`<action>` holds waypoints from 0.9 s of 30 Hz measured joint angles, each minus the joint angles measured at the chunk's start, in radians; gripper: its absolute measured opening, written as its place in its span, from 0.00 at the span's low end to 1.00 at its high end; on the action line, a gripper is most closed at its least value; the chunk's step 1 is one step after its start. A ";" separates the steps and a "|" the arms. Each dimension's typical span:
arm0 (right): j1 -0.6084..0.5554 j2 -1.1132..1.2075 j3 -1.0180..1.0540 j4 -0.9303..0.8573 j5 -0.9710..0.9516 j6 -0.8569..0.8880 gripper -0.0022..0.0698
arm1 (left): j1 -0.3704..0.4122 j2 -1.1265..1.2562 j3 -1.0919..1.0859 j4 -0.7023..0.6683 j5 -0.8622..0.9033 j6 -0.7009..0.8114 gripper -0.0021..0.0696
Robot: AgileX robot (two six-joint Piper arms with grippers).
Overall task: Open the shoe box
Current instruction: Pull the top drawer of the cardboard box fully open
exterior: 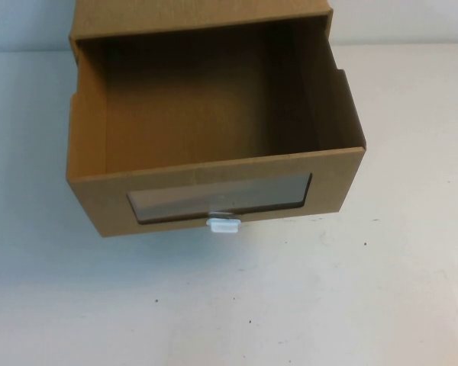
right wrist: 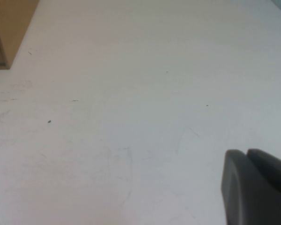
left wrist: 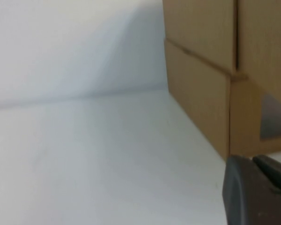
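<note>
Prob. a lab test bench: plain white table (scuffed, speckled) w/ bare white wall.

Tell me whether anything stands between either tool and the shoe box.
Nothing visible does. In the right wrist view only bare table lies between the right tool and the shoe box corner. The left tool sits off the box's side, with only table between them. The drawer is already pulled out.

The shoe box sits on the table, drawer out frontward, handle on its front. The left hand is near its left side, and the right hand is to its right, apart.
</note>
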 joint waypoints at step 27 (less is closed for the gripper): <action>0.000 0.000 0.000 0.000 0.002 0.000 0.01 | 0.001 -0.005 0.000 0.117 0.310 -0.143 0.02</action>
